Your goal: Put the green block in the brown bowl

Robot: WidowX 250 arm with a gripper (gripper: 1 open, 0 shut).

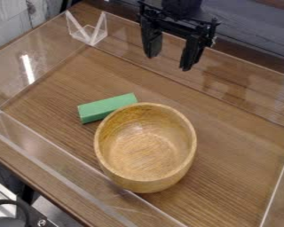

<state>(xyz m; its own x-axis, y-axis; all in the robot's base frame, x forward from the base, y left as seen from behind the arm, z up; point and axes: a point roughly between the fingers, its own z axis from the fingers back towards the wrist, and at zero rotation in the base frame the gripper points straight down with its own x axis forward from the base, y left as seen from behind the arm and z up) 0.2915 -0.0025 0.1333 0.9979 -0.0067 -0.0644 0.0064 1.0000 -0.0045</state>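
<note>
The green block (106,108) lies flat on the wooden table, just left of and touching or nearly touching the rim of the brown bowl (145,146). The bowl stands upright in the middle foreground with nothing in its hollow. My gripper (169,51) hangs above the far part of the table, well behind the bowl and to the right of the block. Its dark fingers (148,44) point down, spread apart with nothing between them.
Clear plastic walls (38,53) ring the table on all sides. A small clear plastic stand (88,28) sits at the far left corner. The table's front edge (38,182) runs along the lower left.
</note>
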